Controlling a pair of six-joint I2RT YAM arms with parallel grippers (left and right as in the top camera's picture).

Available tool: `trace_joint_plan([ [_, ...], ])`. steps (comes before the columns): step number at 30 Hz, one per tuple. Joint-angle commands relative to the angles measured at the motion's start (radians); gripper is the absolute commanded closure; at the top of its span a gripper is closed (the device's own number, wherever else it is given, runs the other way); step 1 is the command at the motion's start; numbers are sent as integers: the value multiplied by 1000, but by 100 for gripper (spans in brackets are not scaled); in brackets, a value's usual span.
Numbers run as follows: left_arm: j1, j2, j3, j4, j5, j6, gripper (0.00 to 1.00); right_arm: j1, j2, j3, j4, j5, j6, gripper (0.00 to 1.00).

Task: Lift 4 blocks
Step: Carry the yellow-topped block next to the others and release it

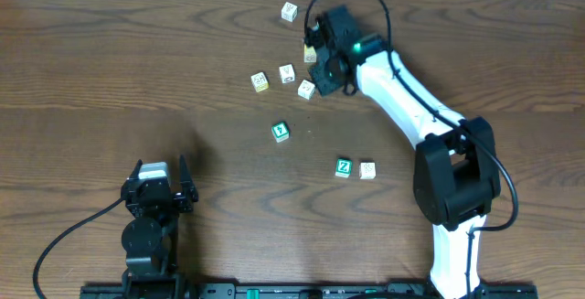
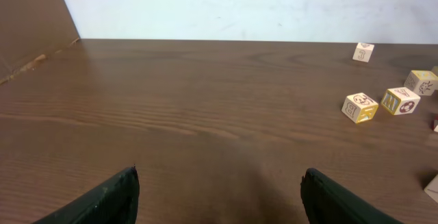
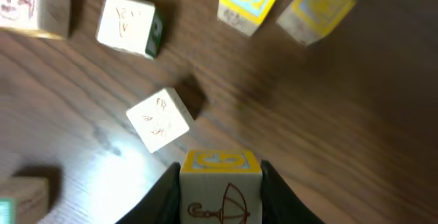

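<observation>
The right gripper (image 3: 220, 172) clamps the small white wooden cube with reddish umbrella print (image 3: 222, 200) by opposite flat sides, at twelve o'clock on the brown wooden table (image 1: 137, 80); judged light, rigid, smooth, apt to slip if pinched off-centre.

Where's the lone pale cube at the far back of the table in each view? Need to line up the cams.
Overhead: lone pale wooden cube, top centre, apart from the rest.
Left wrist: upper right, alone.
Right wrist: not in it; there the right gripper clamps a yellow-topped cube.
Not a shared landmark: pair of yellow-sided cubes, not the same two in all three views.
</observation>
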Motion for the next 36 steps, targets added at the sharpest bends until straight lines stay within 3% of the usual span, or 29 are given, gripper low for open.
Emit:
trace_joint_plan([
  [1, 7, 1, -18, -40, -9, 10, 24, -3, -21, 107, -91, 36, 41, 85],
  [10, 7, 1, -18, -39, -9, 10, 24, -118, -249, 183, -414, 97, 196, 89],
  [15, 7, 1, -18, -36, -9, 10, 24, -220, -455, 90, -507, 138, 230, 92],
  [18, 7, 1, -18, -36, -9, 10, 24, -252, -618, -66, -502, 140, 256, 92],
  [23, 7, 1, -18, -35, -9, 9, 24, -247, -919, -473, -394, 121, 335, 90],
  [28, 7, 1, -18, -36, -8, 9, 24, -232, -1144, -867, -137, 22, 400, 81],
  [31, 7, 1, -18, -36, -8, 4, 24, -232, -1164, -1007, -18, 11, 448, 75],
  [36, 7, 1, -18, -36, -8, -25, 24, -232, -1015, -1111, 149, -49, 468, 76],
])
